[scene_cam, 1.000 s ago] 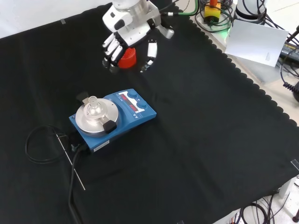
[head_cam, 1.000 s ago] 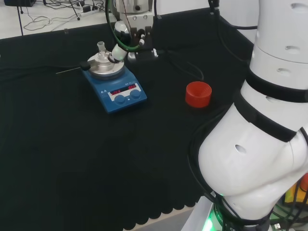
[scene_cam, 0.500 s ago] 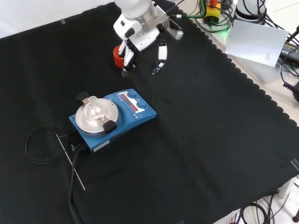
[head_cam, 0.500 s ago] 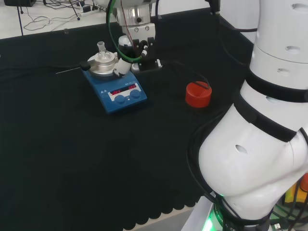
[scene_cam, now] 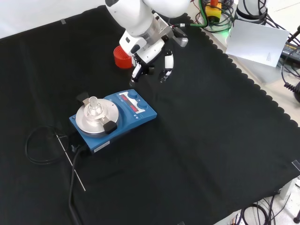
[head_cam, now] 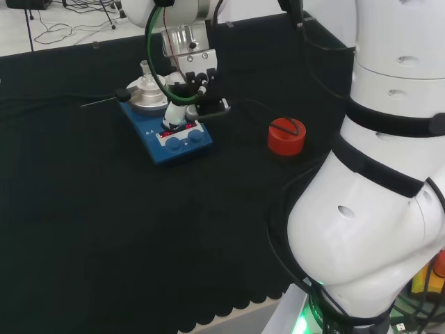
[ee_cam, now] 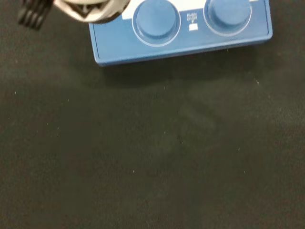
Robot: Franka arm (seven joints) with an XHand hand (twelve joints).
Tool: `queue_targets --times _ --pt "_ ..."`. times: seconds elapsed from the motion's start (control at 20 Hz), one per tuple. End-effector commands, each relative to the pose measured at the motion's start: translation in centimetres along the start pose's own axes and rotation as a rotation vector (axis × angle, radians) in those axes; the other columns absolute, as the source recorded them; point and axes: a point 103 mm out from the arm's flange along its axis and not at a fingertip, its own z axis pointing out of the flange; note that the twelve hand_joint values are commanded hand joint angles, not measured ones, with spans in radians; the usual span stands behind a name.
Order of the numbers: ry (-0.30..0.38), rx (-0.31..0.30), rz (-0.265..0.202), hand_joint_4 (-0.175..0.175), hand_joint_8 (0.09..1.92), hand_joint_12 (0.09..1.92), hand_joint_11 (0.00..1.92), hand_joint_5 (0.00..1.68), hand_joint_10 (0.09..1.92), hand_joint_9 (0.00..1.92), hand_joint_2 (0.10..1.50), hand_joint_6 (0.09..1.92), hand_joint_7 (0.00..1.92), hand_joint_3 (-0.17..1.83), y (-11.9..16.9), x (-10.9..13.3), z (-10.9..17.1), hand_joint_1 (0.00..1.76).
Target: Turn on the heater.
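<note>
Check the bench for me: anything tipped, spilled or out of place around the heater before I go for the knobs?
Nothing stands out. The blue heater sits flat on the black cloth with a small flask upright on its plate. The red ring stand lies apart, empty. No spill shows. The robot hand hovers by the knobs.

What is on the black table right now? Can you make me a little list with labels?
heater: blue box with round silver plate, two blue knobs, red display lit
on the plate: small clear glass flask
hand: above the heater's knob end, fingers pointing down, holding nothing
red ring: on the cloth, apart from the heater
cable: black loop beside the heater
</note>
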Motion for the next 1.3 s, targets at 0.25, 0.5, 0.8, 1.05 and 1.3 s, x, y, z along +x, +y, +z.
queue_targets --times 0.25,0.5,0.8,1.05,1.3 --pt "-0.023 0.109 -0.046 -0.096 1.24 0.86 1.57 0.49 1.17 1.71 0.78 0.23 1.56 0.57 0.5 1.3 1.1 0.88" --pt "-0.054 0.208 -0.082 -0.082 1.34 1.01 1.41 0.41 1.27 1.72 0.82 0.37 1.58 0.69 1.1 1.7 1.6 1.23" --pt "-0.047 0.292 -0.074 -0.058 1.40 1.21 1.26 0.25 1.32 1.73 0.76 0.45 1.60 0.90 1.5 1.6 2.2 1.39" --pt "-0.042 0.331 -0.075 -0.046 1.42 1.26 1.25 0.24 1.34 1.75 0.72 0.27 1.62 0.99 1.8 1.1 2.3 1.42" --pt "-0.045 0.344 -0.076 -0.043 1.43 1.27 1.25 0.26 1.35 1.75 0.71 0.18 1.62 1.02 1.7 0.5 2.2 1.43"
